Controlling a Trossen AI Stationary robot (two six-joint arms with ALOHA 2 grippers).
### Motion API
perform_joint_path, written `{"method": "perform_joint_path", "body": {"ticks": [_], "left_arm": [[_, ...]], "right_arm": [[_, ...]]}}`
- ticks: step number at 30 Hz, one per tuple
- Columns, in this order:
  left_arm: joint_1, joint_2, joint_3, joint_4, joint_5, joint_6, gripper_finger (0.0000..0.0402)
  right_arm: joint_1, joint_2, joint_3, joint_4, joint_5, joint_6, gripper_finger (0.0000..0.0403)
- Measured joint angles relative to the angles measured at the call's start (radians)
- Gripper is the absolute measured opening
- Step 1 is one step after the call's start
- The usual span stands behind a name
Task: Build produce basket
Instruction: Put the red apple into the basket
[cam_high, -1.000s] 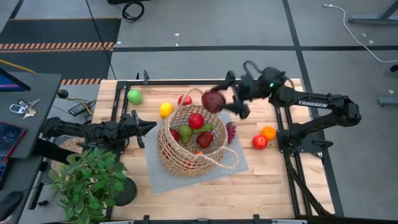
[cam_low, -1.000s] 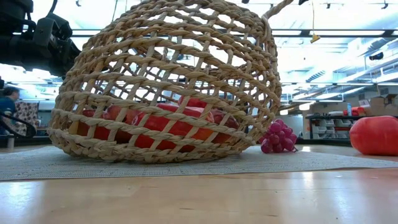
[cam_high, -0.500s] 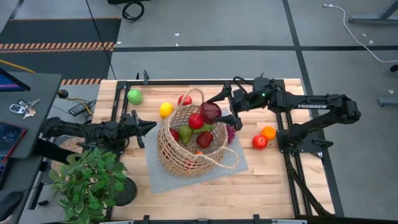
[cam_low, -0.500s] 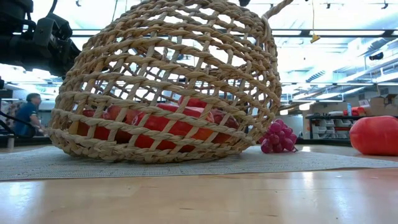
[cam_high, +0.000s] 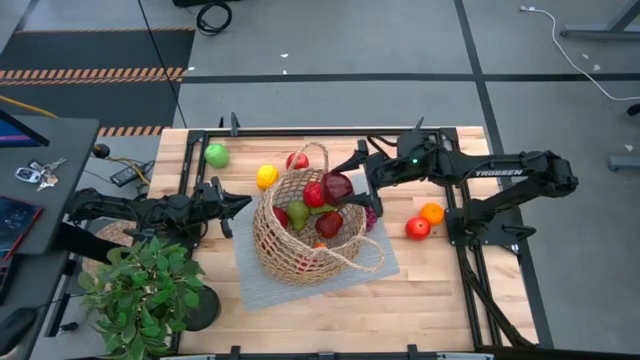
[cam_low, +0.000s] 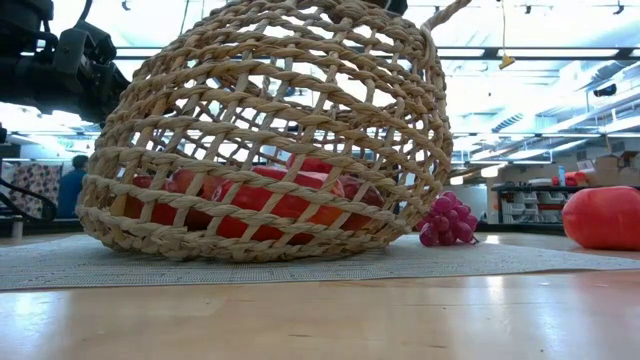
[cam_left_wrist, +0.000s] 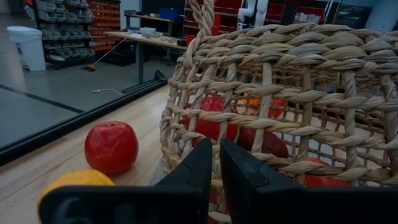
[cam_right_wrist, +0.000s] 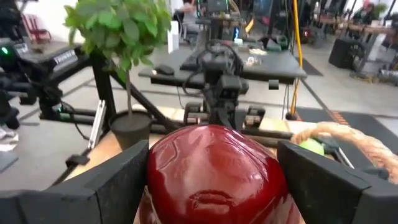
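High view: right end effector (cam_high: 343, 186) grips a dark red apple (cam_high: 337, 185) over the far rim of the wicker basket (cam_high: 300, 262), which sits on a grey mat (cam_high: 380, 258) mid-worktop. Left end effector (cam_high: 243, 203), fingers closed and empty, waits just beside the basket's left side.

My right gripper (cam_high: 342, 186) has come down and in from above the far rim of the basket (cam_high: 300, 262), carrying the dark red apple (cam_high: 337, 186) clamped between its fingers. The apple is now held above the produce (cam_high: 298, 215) inside, still between my jaws.
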Motion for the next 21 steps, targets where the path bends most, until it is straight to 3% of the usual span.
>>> {"method": "perform_joint_path", "body": {"ticks": [21], "left_arm": [[0.000, 0.000, 0.000, -0.001, 0.000, 0.000, 0.0037]], "right_arm": [[0.035, 0.342, 0.397, -0.458, 0.061, -0.157, 0.0348]]}}
